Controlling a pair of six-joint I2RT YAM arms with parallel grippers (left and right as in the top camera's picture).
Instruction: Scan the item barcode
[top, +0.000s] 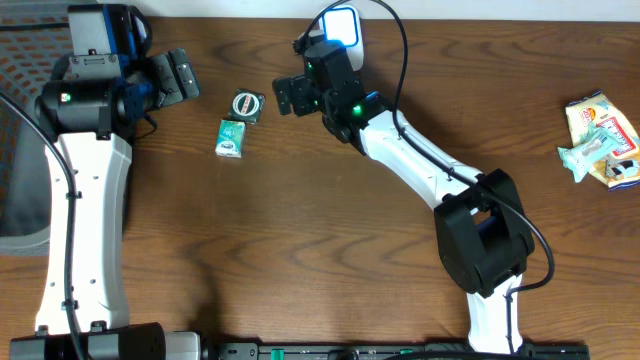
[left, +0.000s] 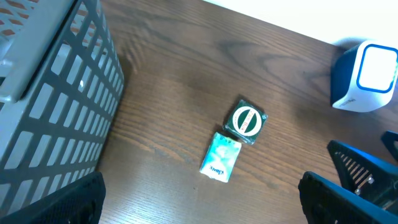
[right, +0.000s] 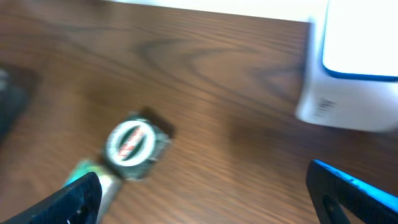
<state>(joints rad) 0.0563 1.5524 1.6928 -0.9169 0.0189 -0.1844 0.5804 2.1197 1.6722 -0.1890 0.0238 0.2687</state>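
Packets between two open grippers, nearer the right

Item one: dark packet (top: 246, 105) with a round white label, flat on the table (top: 300, 230), label up. Item two: mint-green pack (top: 231, 137), just beside the first at its near corner; whether they touch cannot be told. Its long axis runs roughly from the near edge of the table to the far edge, slightly tilted.

Right gripper (top: 288, 97): jaws spread wide, nothing held, just to the right of the dark packet and facing it. Left gripper (top: 178, 76): also wide open and empty, on the far side of the pair, further off, next to the basket (left: 56, 106).

Scanner (top: 342, 28): white and blue box at the far edge, behind the right gripper and to its right.

Judgement: the right arm is better placed. The dark packet lies between its jaws' line and the mint pack, so a short reach leftward meets it first. Carrying either item to the scanner means moving right and away. No barcode shows on either upper face.
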